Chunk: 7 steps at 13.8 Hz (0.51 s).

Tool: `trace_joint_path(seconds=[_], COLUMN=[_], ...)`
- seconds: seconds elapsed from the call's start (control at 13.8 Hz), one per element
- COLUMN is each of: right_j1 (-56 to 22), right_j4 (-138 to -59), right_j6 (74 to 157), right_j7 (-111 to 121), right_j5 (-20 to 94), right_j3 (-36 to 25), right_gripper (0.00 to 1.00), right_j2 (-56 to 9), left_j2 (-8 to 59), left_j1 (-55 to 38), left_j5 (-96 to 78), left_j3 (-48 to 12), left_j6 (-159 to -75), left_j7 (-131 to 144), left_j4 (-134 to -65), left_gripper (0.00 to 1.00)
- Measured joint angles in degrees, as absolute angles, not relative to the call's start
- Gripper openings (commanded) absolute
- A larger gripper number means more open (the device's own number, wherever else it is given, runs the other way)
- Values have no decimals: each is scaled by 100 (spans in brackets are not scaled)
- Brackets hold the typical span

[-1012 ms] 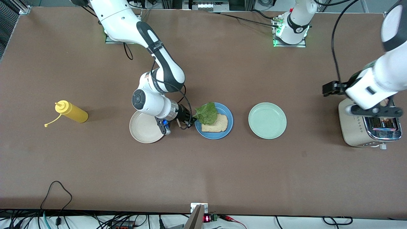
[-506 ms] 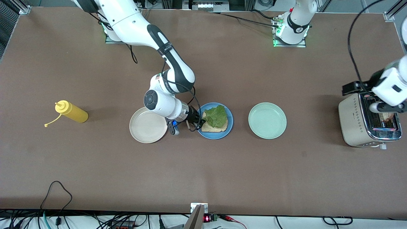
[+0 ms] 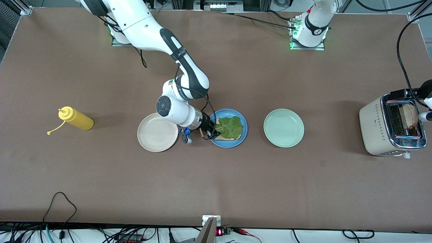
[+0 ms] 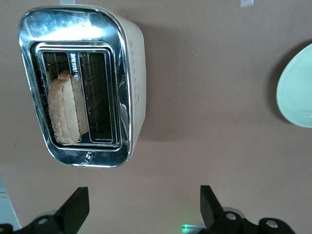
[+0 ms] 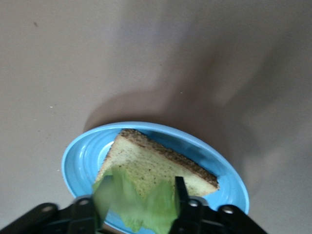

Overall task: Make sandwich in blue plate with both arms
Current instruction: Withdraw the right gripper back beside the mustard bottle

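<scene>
Lettuce leaf (image 3: pixel 230 127) lies on the bottom bread slice (image 5: pixel 156 168) in the blue plate (image 3: pixel 243 135), right end effector (image 3: pixel 208 132) parted around its edge. Top slice (image 4: pixel 63 114) sits in the toaster (image 3: pixel 374 131); left end effector (image 4: pixel 141 207) hangs wide apart over it.

The brown matte bench (image 3: pixel 236 182) carries a yellow plastic squeeze bottle (image 3: pixel 75 118), a round cream plate (image 3: pixel 157 132), a round blue plate (image 3: pixel 228 143), a round mint-green plate (image 3: pixel 284 128) and, near the left arm's edge, a beige-and-chrome toaster (image 3: pixel 388 130).

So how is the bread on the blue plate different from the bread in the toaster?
The plate's slice lies flat on the blue plate, mostly covered by lettuce; the toaster's slice stands on edge in a toaster slot, bare. Both are light brown with darker crusts.
</scene>
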<state>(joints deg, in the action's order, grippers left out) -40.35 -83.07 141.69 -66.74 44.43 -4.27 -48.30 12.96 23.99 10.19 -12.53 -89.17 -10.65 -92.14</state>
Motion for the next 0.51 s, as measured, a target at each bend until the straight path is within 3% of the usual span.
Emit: trace_joint_path(seconds=[0.22, 0.51], right_j1=[-3919, -3208], right_j4=[-8186, -8084], right_j6=[13790, 12499], right_j7=[-6663, -6055], right_j5=[4034, 3572], right_j3=[-533, -596], right_gripper=[100, 100], right_j2=[-4754, -4133], left_j2=[1521, 1783], left_j1=[2422, 2714], left_j5=[1446, 1567], left_j3=[-1250, -1242], left_j6=[-8987, -9423], left_j7=[-1513, -1650], left_j4=[-9215, -9217], left_gripper=[100, 100])
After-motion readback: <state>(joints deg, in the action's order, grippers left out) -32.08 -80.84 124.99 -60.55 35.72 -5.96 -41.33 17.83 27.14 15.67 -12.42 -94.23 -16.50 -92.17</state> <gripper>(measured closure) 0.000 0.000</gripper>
